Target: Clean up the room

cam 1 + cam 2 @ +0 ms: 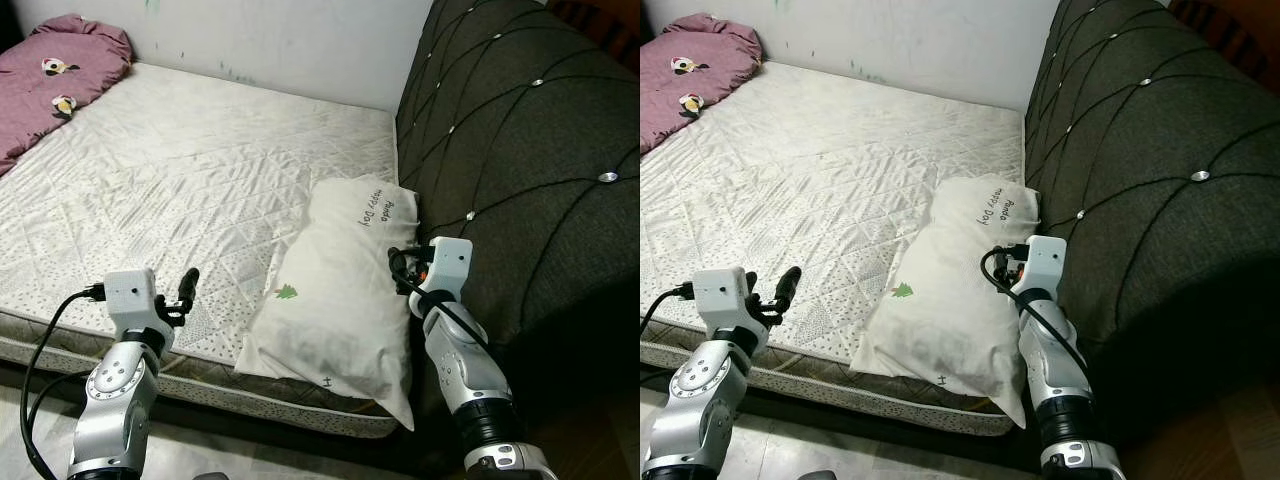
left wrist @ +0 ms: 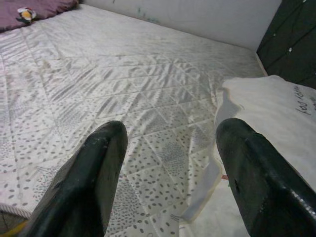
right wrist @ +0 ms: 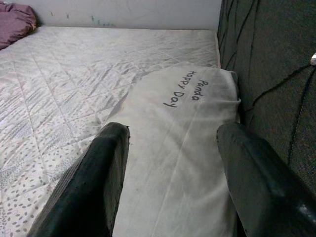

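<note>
A white pillow printed "Panda Happy Day" lies at the near right corner of the white quilted mattress, with one end hanging over the bed's front edge. My right gripper is open and hovers just over the pillow's right side, next to the dark headboard; it also shows as the right gripper in the left eye view. My left gripper is open too, low over the mattress's front edge, left of the pillow. Nothing sits between its fingers.
A dark tufted headboard rises along the bed's right side. A purple cushion with small prints lies at the far left corner. A pale wall backs the bed. Floor shows below the bed's front edge.
</note>
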